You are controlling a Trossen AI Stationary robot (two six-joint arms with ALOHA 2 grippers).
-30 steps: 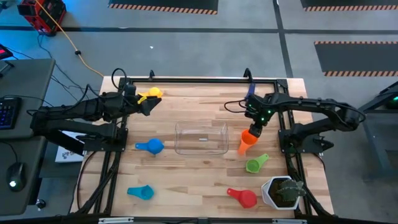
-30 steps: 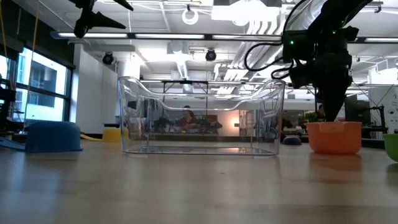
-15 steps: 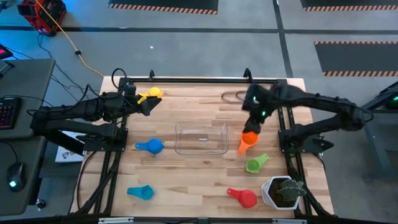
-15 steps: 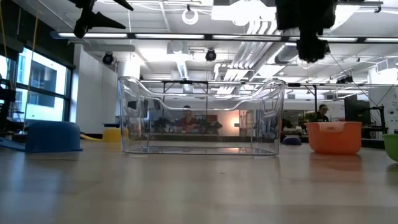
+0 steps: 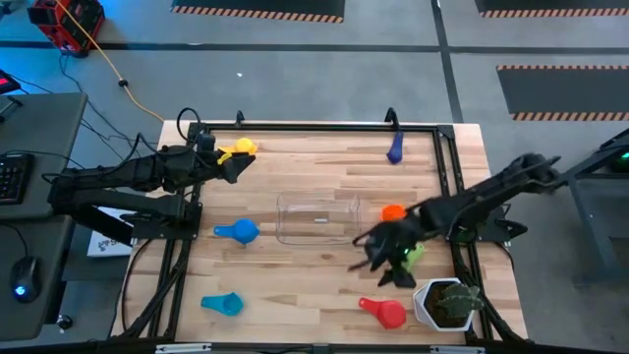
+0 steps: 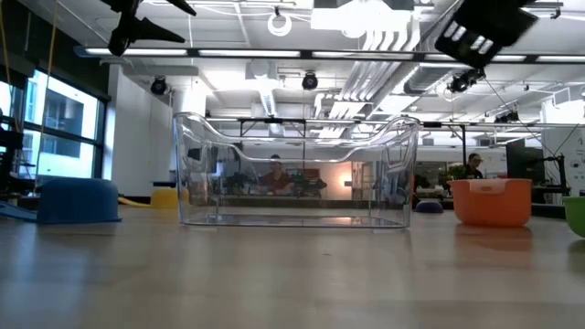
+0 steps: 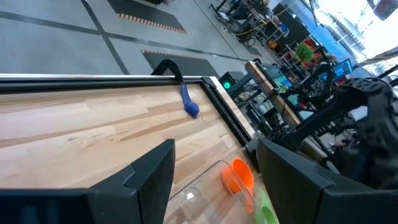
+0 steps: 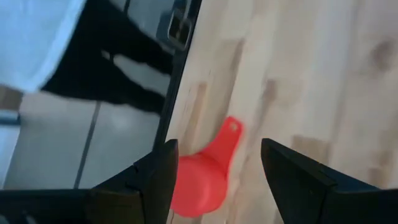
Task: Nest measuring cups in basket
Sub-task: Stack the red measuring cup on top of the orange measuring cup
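Note:
The clear basket (image 5: pixel 317 218) stands mid-table on its flat bottom. Measuring cups lie around it: yellow (image 5: pixel 242 147), blue (image 5: pixel 238 231), light blue (image 5: pixel 222 304), dark blue (image 5: pixel 395 147), orange (image 5: pixel 393 211), green (image 5: pixel 411 258) and red (image 5: pixel 385 312). My left gripper (image 5: pixel 236 163) hovers open at the far left beside the yellow cup, nothing between its fingers (image 7: pixel 216 149). My right gripper (image 5: pixel 385 261), blurred, hangs open in the air over the green cup, part of which it hides. Its wrist view looks down past the open fingers (image 8: pixel 219 146) at the red cup (image 8: pixel 199 183).
A white pot with a green plant (image 5: pixel 444 303) stands at the near right corner, close to the red cup. A black frame rail (image 5: pixel 314 126) runs along the table's far edge. Bare wood lies between the basket and the near edge.
My right gripper has risen off the orange cup and swung fast toward the table's near edge, rolling as it went, to above the green cup. The orange cup stays standing right of the basket. The dark blue cup at the far edge has come into view.

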